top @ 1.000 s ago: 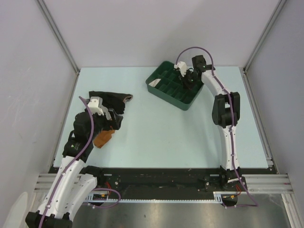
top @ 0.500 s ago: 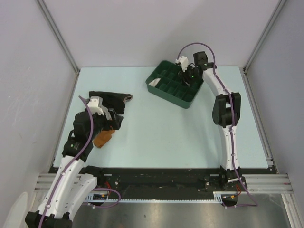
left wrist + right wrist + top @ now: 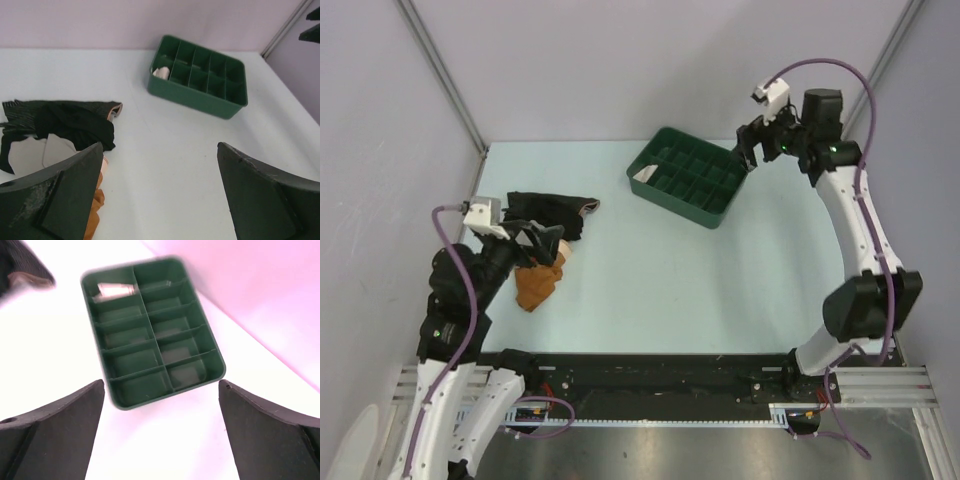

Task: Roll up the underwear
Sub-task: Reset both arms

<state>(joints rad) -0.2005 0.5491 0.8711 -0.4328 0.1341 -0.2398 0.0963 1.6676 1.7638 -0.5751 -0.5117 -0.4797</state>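
My left gripper (image 3: 542, 243) hovers at the left of the table (image 3: 650, 290), fingers spread wide with nothing between them. Its wrist camera shows the black garment (image 3: 70, 120) as crumpled cloth, ribbed at one edge. From overhead that garment is only a dark shape, with the orange-brown garment (image 3: 537, 285) bunched just on my side of it. There is one of each. Further right sits one green tray (image 3: 706, 212), rigid and rectangular with rounded corners, its ten compartments in two rows of five. The underwear (image 3: 116, 289), one small pale soft bundle, lies in a corner compartment, the tray's leftmost seen from above. My right gripper (image 3: 752, 150) hangs by the tray's right corner, fingers wide apart and empty.
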